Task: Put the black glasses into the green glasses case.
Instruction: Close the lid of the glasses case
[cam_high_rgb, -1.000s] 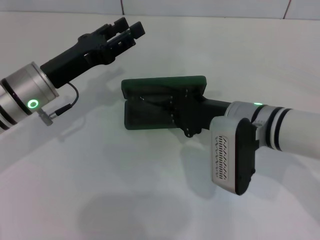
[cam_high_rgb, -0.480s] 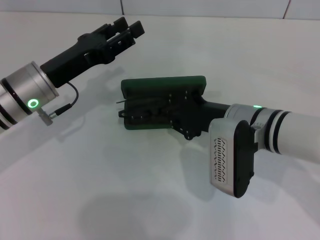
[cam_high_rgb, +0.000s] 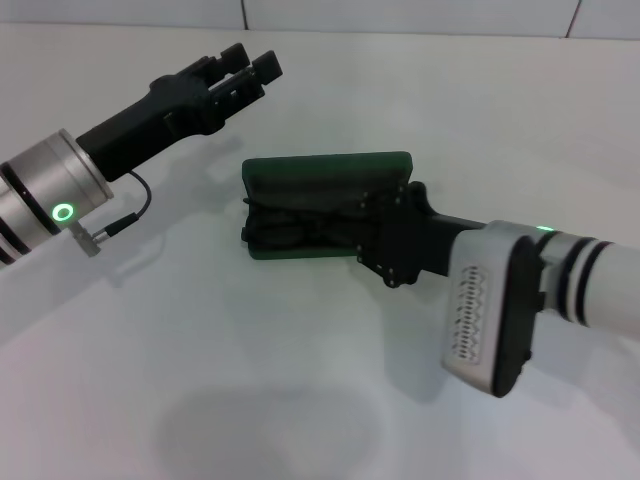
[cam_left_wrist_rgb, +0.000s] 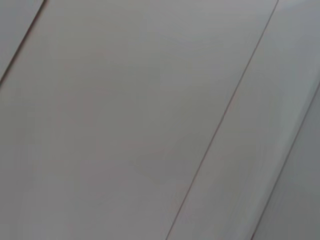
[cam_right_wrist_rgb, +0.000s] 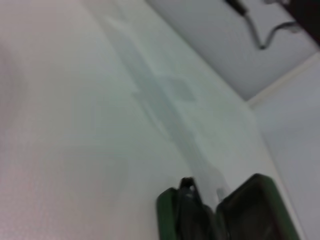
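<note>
On the white table (cam_high_rgb: 300, 380), we are seeing the black glasses (cam_high_rgb: 300, 225) lying lengthwise in the open green glasses case (cam_high_rgb: 325, 175). Our right tool (cam_high_rgb: 385, 240), grip unreadable, is hovering at their right end; our left tool (cam_high_rgb: 245, 70) is waiting fairly wide open, well apart.

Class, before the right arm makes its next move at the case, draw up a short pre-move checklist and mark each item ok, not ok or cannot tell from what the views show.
1. Green glasses case lid open: ok, lid stands up behind the tray.
2. Black glasses inside the tray: ok, they lie in it; a tip at the left end looks slightly past the rim.
3. Right end effector released from the glasses: cannot tell, its fingers are hidden at the case's right end.
4. Left end effector out of the way: ok, raised, behind and left of the case.
5. Case flat on the table: ok.
</note>
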